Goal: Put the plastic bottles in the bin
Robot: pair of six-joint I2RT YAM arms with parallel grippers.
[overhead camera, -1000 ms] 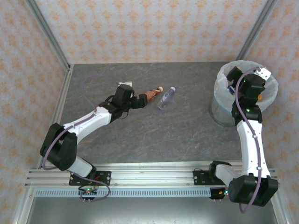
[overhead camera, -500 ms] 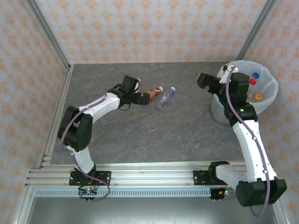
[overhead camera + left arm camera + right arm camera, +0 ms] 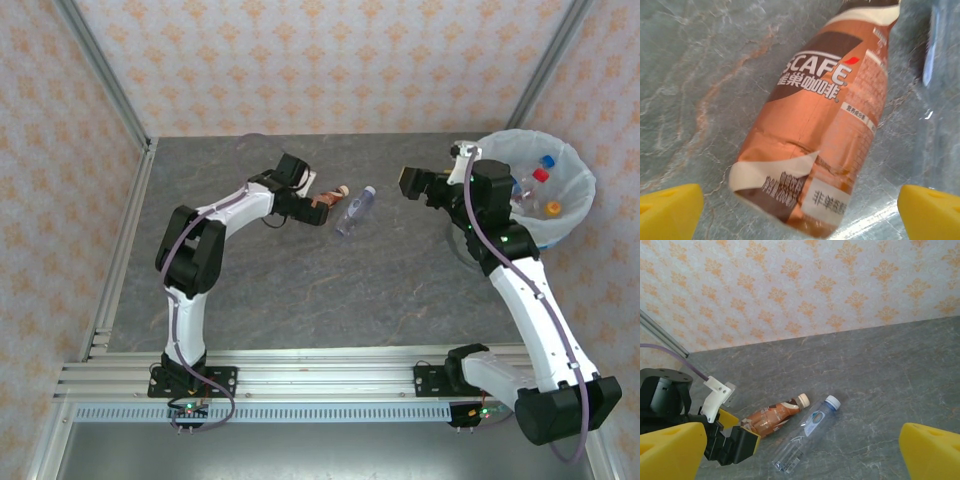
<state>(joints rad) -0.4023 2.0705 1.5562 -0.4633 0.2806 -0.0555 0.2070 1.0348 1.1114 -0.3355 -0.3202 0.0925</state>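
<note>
Brown-labelled and lying on its side, a coffee bottle [image 3: 820,135] sits framed between the widely spread fingers of my left gripper [image 3: 800,214], which hangs low over the grey stone-look surface [image 3: 300,290] with neither finger on the plastic yet. Just beside it, on the side towards my right arm, lies a clear bottle [image 3: 807,432] with a white cap, tilted the same way. My right gripper [image 3: 800,455], likewise spread wide and carrying nothing, is poised just left of the bin [image 3: 588,195] and looks back across at the pair. The bin stands at the far right corner, with several capped bottles [image 3: 541,176] already inside its white liner. As I read it, the job is in its closing stretch, with the pick of the coffee bottle in hand. The next move calls for settling the left fingers down around the bottle's body and pressing them together before any lift, then a long carry to the bin.
</note>
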